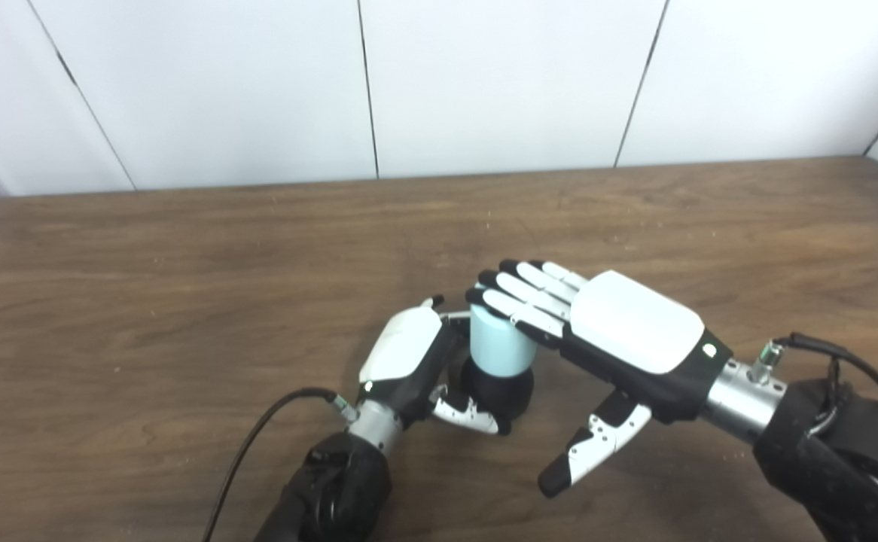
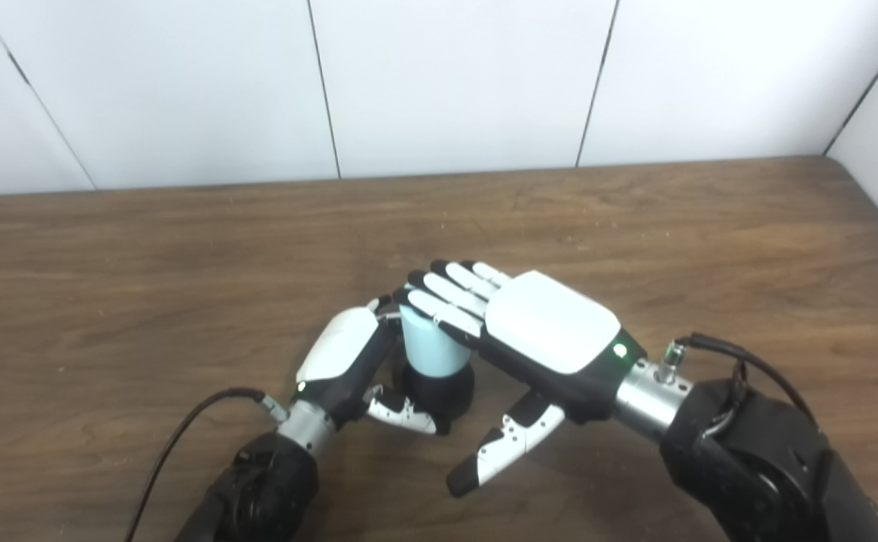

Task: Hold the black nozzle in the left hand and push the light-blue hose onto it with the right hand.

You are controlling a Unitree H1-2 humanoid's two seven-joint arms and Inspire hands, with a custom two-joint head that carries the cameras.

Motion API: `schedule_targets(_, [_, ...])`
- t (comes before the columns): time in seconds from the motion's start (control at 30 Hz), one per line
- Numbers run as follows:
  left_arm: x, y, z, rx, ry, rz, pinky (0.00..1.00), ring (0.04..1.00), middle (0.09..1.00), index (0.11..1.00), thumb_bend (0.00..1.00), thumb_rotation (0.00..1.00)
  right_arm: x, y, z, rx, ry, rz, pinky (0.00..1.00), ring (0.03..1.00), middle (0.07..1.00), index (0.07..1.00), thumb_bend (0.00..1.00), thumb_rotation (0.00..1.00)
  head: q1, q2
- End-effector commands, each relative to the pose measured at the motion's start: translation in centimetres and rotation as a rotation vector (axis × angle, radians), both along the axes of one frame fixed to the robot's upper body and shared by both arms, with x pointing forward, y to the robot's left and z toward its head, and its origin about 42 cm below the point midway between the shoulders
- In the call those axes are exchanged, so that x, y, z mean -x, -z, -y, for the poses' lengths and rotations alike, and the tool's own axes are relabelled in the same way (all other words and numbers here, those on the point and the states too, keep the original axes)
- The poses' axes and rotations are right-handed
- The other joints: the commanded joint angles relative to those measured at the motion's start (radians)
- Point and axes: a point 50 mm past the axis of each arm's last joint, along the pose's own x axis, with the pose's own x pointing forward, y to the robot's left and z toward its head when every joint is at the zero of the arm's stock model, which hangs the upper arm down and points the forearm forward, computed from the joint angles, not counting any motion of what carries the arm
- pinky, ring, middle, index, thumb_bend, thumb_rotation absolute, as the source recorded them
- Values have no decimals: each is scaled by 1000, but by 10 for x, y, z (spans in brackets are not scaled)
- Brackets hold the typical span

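You are looking at the black nozzle (image 1: pixel 501 388) standing upright near the middle of the bench (image 1: pixel 145 301), toward its near edge, with the light-blue hose (image 1: pixel 496 342) sitting on top of it as a short upright cylinder; the hose's lower end is meeting the nozzle's wide black base, and you cannot tell how far it is seated. Your left hand (image 1: pixel 409 361) is gripping the nozzle from the left side; its thumb is wrapping across the front of the black base while its other fingers are curling round behind, mostly hidden. Your right hand (image 1: pixel 620 339) is reaching in from the right, palm down and tilted; its fingers (image 1: pixel 518 297) are stretched out flat and lying across the top of the hose, pressing rather than grasping, so the hand is holding nothing; its thumb is hanging down apart from the rest, pointing at the bench surface in front of the nozzle. A black cable (image 1: pixel 258 436) is trailing from the left wrist; another is looping at the right wrist; a small green light is glowing on the back of the right hand in the right eye view. No writing is readable anywhere.
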Motion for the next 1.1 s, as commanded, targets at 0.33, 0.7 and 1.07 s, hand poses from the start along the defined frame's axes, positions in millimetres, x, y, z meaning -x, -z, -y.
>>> schedule_targets(0.33, [5, 25, -6, -73, 2, -142, 1000, 721, 516, 474, 519, 0, 1, 7, 9, 87, -19, -125, 1000, 1000, 1000, 995, 796, 1000, -3, -3])
schedule_targets(0.7, [4, 26, -6, -78, -3, -139, 1000, 734, 509, 477, 520, 0, -3, -37, 8, -60, 12, 47, 1000, 1000, 1000, 986, 758, 1000, -1, -10])
schedule_targets(1.07, [4, 26, -6, -83, -3, -133, 1000, 732, 498, 482, 520, 0, -13, -67, 9, -192, 60, 233, 1000, 1000, 1000, 976, 704, 1000, -3, -9])
